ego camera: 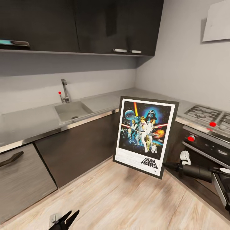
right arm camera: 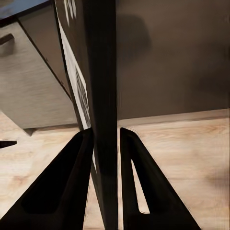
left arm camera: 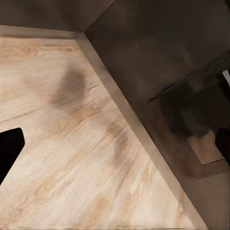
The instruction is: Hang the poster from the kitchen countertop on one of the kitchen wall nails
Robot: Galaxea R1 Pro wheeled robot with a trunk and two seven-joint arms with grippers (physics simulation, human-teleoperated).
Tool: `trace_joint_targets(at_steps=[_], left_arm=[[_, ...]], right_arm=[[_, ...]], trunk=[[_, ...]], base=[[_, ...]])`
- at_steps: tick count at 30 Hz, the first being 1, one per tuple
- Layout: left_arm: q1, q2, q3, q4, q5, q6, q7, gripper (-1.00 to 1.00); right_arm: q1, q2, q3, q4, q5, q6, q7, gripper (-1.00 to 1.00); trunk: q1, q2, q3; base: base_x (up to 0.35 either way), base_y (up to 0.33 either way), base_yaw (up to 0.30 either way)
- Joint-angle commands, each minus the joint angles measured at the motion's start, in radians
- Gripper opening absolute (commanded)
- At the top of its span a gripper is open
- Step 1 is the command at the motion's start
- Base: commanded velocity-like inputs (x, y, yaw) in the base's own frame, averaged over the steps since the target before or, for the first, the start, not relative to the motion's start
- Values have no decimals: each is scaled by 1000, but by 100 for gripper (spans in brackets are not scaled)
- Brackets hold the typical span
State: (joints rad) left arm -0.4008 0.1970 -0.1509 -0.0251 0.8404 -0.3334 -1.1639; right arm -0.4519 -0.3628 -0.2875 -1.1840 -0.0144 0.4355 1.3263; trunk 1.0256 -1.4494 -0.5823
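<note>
Head view: poster (ego camera: 145, 135) upright, top tilted right.

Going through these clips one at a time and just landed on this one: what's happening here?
The robot's right claw is shut on the edge of the poster, holding it upright in the air above the wooden floor, in front of the corner of the kitchen countertop. So the poster is already off the worktop but not hung yet. The left claw hangs low over the floor with its fingers apart, carrying nothing. The sink and gas hob sit behind the poster on either side.
</note>
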Motion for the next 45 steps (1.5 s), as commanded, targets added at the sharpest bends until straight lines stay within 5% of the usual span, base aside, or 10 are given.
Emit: trace_joint_targets(at_steps=[1, 25, 45], left_arm=[[1, 0, -8, 1, 8, -6, -1, 100], [13, 2, -7, 1, 9, -3, 0, 100], [13, 2, -7, 1, 9, -3, 1, 100]], right_arm=[[-1, 0, -1, 0, -2, 13, 5, -100], [-1, 1, 1, 0, -2, 12, 5, -100], [-1, 2, 1, 0, -2, 12, 5, -100]], trunk=[[-1, -1, -1], [-1, -1, -25], [-66, 118, 26]], base=[[-281, 0, 60], [-36, 0, 7], [0, 0, 4]])
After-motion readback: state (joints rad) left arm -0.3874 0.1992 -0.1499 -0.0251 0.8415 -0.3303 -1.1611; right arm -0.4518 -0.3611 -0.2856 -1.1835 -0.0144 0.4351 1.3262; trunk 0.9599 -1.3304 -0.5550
